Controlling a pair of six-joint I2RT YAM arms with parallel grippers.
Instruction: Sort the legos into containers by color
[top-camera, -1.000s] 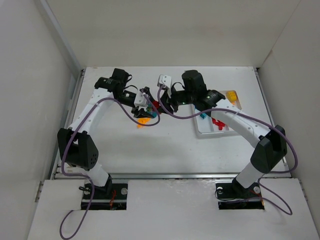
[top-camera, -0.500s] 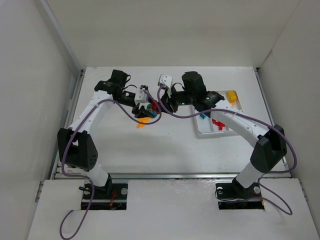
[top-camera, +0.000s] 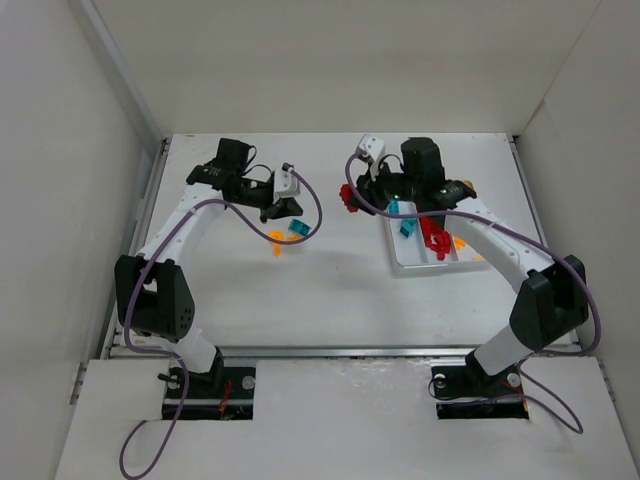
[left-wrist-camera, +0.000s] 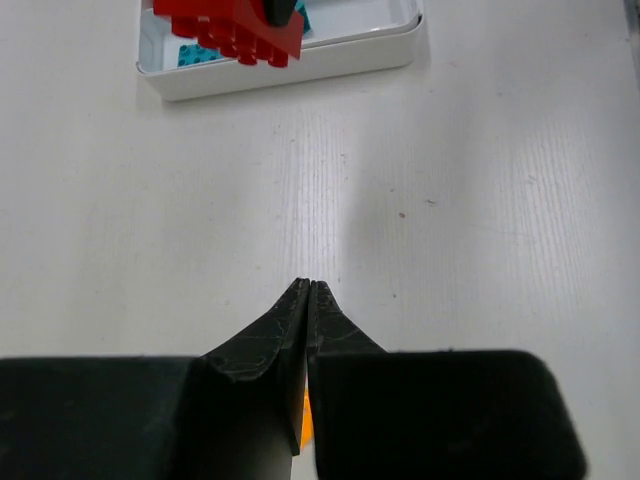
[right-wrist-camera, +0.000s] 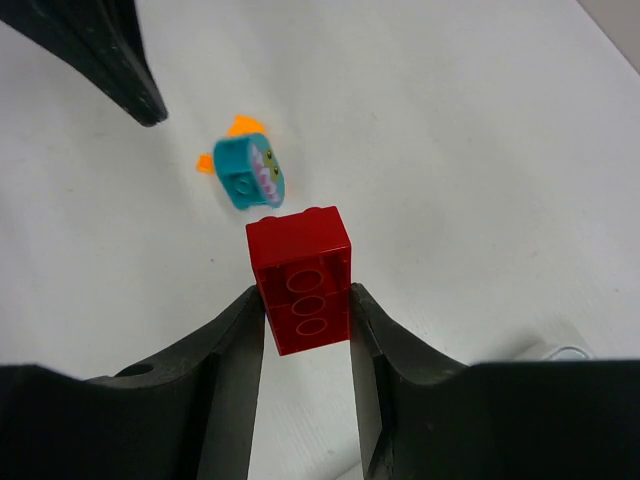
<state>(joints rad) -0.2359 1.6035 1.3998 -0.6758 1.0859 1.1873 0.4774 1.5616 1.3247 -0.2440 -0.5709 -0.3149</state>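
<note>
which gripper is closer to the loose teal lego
Left. The left gripper sits just beside the teal lego; the right gripper, holding a red brick, is farther off toward the tray.

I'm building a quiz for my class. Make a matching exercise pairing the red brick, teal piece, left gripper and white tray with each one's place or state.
Things: 1 red rectangular plastic brick; 2 teal rounded plastic piece; 3 left gripper; 4 shallow white plastic tray.
States: A shut; B lying on the white table; C has red pieces inside; D held in the right gripper.
Pairs: 1-D, 2-B, 3-A, 4-C.
</note>
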